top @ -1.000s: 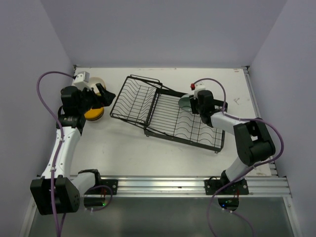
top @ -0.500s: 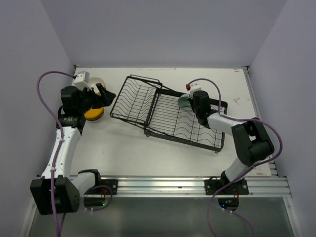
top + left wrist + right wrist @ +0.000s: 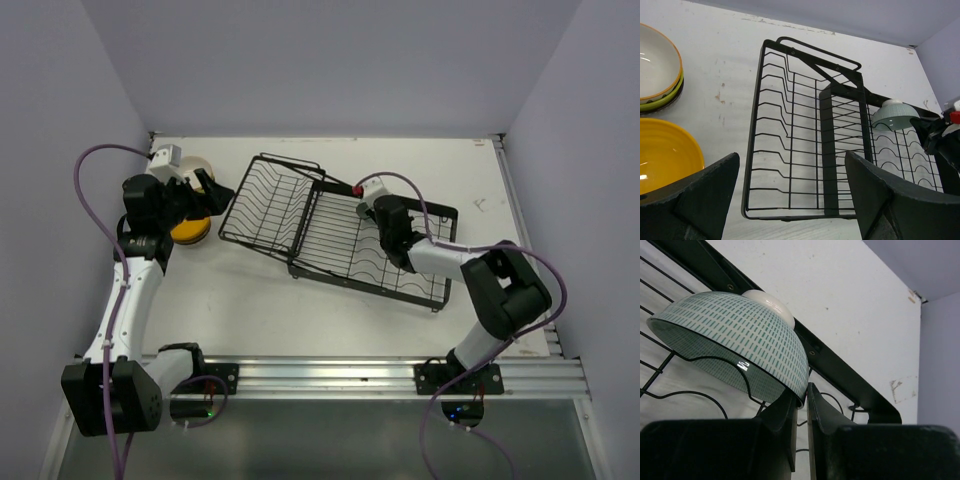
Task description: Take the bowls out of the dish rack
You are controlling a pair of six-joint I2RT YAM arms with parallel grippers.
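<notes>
The black wire dish rack (image 3: pixel 330 235) lies mid-table, its basket section on the left and its flat wavy section on the right. My right gripper (image 3: pixel 804 392) is shut on the rim of a pale teal bowl (image 3: pixel 735 337), which is tilted over the flat section's far edge. The bowl also shows in the left wrist view (image 3: pixel 895 114). My left gripper (image 3: pixel 795 200) is open and empty, at the rack's left end (image 3: pixel 205 190). A stack of bowls with a cream one on top (image 3: pixel 655 65) and an orange-yellow bowl (image 3: pixel 665 155) sit on the table left of the rack.
The walls close in at the table's left, back and right. The rack's black frame bar (image 3: pixel 850 375) runs just behind the teal bowl. Bare table (image 3: pixel 250 310) lies in front of the rack.
My right gripper has turned and closed on the teal bowl at the rack's far edge. The rack has shifted slightly left. The left arm has not moved.
</notes>
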